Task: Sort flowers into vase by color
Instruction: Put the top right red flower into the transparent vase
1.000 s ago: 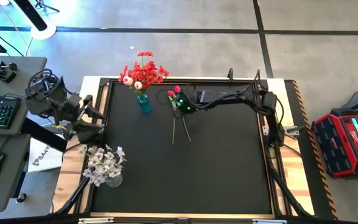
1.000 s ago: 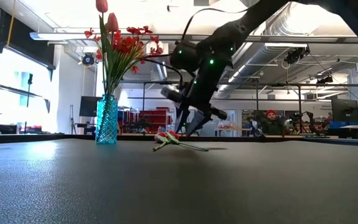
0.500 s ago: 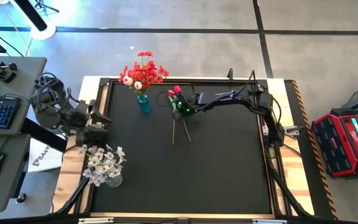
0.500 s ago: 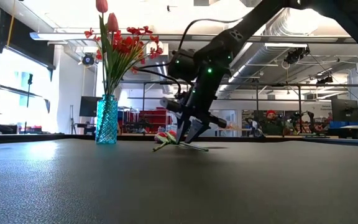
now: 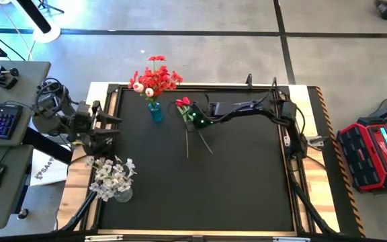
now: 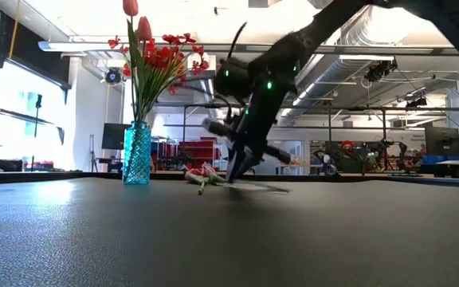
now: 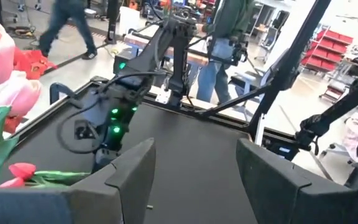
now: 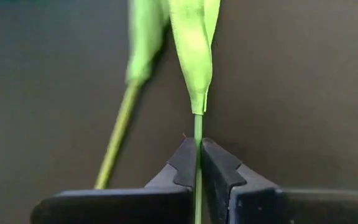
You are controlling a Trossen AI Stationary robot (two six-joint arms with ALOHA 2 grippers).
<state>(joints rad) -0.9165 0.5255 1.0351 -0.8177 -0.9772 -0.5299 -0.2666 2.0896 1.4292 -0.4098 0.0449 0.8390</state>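
Since the earlier frames the right pincer (image 5: 195, 118) had closed from part-open and the red tulips' heads (image 5: 183, 103) had shifted left and slightly down, nearer the blue vase (image 5: 156, 112). In the right wrist view its fingers (image 8: 185, 163) were pinched on one thin green stem (image 8: 197, 134) just below a leaf; a second stem (image 8: 118, 137) lay loose beside, outside the grip. In the low view the flowers still lay on the black bench (image 6: 229, 231), right of the vase holding red blooms. The white spray (image 5: 111, 176) stood at lower left. The left pincer (image 5: 105, 128) waited at the bench's left edge, fingers (image 7: 132, 171) apart, holding nothing.
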